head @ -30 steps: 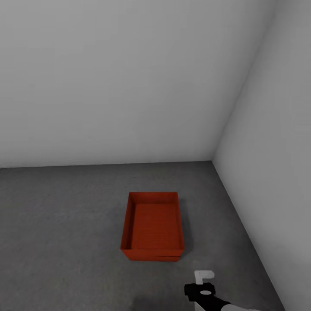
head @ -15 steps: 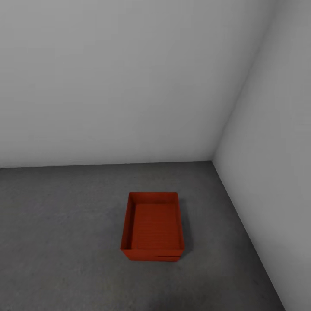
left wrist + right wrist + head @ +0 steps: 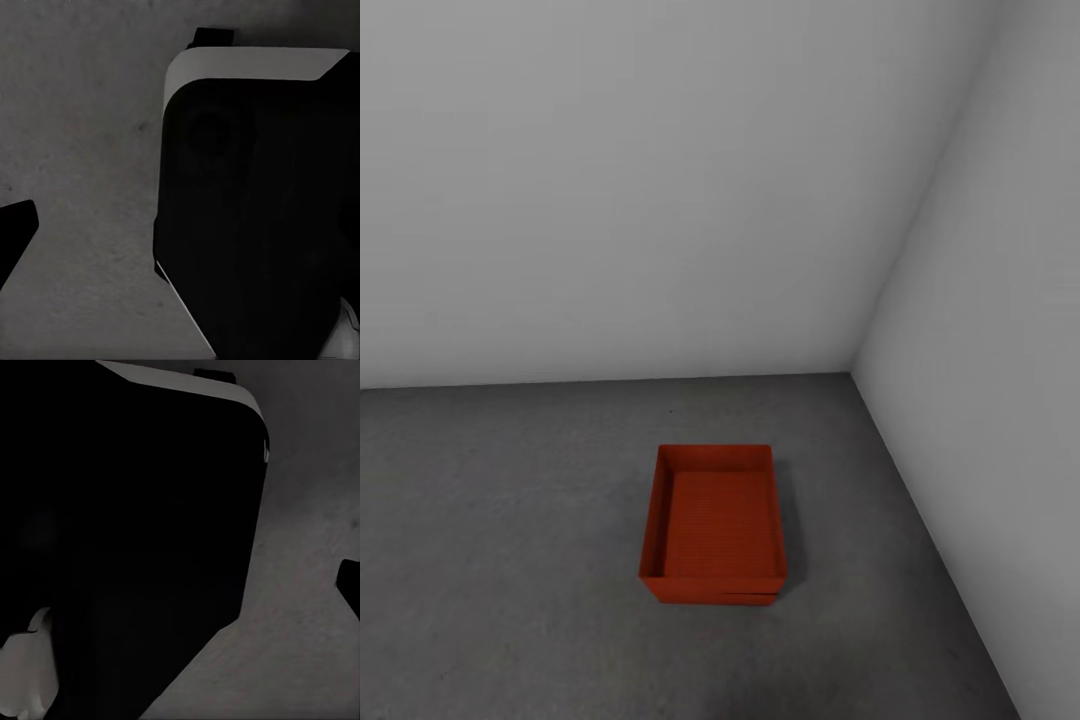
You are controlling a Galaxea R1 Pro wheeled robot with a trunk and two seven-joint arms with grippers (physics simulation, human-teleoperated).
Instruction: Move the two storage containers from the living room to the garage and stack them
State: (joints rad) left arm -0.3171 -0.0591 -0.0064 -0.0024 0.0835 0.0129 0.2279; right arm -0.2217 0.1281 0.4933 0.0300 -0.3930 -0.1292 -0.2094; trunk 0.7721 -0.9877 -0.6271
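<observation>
Apparently both storage containers point(image 3: 713, 525) already sit nested on the garage's concrete floor point(image 3: 500, 560) near the wall corner point(image 3: 853, 372), so the main risk is the upper one resting slightly askew, while either gripper's spread cannot be told.

Overall light: soft, even, diffuse; no visible source in the head view.
Walls: the back wall point(image 3: 620, 180) grades from pale grey above to brighter white near its base; the side wall point(image 3: 990, 330) reads slightly lighter.
Floor point(image 3: 500, 560): dim, speckled grey, no glare.
Shadows: a faint, soft-edged shadow hugs the right side of the stacked red containers point(image 3: 712, 523); the inner left wall is darker.
Sharpness: head view crisp, no blur or edge bending.
Wrist views: very dark, low contrast, grainy; black robot body point(image 3: 255, 217) almost featureless, concrete dim.
</observation>
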